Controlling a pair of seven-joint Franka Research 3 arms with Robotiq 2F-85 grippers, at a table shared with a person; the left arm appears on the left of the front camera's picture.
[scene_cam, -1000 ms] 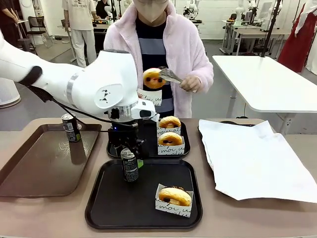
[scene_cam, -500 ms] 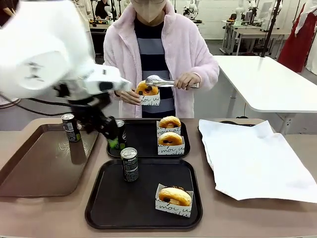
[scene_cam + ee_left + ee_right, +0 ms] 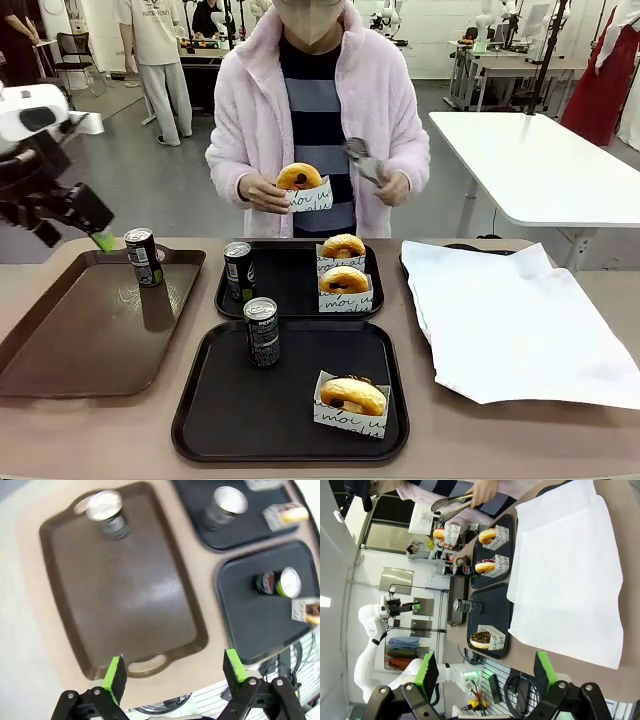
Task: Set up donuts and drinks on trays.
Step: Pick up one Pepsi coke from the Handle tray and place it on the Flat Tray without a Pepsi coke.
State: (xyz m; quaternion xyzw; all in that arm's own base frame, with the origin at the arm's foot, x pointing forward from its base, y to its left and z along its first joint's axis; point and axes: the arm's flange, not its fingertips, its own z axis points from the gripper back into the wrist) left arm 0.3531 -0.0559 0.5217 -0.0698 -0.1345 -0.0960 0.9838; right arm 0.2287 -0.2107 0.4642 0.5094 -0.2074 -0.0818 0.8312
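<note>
Table (image 3: 60, 440): tan top shared with a person (image 3: 318, 110) in a pink fleece who stands at the far side.
White sheet (image 3: 510, 320): large paper spread over the table's right part, partly covering something dark at its far edge.
Brown tray (image 3: 90, 330): rectangular with handle slots, on the left; one can (image 3: 144, 257) stands at its far corner. The left wrist view looks straight down on it and shows the can's silver top (image 3: 105, 506).
Near black tray (image 3: 290, 400): holds one can (image 3: 262, 331) at its far left and one chocolate-glazed donut (image 3: 352, 397) in a sleeve at its near right.
Far black tray (image 3: 290, 285): holds one can (image 3: 238, 270) at its left and two sleeved donuts (image 3: 343, 265) at its right, one behind the other.
Left gripper (image 3: 75, 225): raised above the brown tray's far left edge, jaws spread wide and empty; green pads (image 3: 116, 676) frame the tray in the left wrist view.
Right gripper (image 3: 485, 672): jaws apart, nothing between them; the right wrist view, rolled sideways, takes in the sheet and both black trays.
Person's hands: one holds a sleeved donut (image 3: 300, 180), the other metal tongs (image 3: 362, 160).
Writing: black script on the sleeves, reading roughly "moi"; can labels too small to read.
</note>
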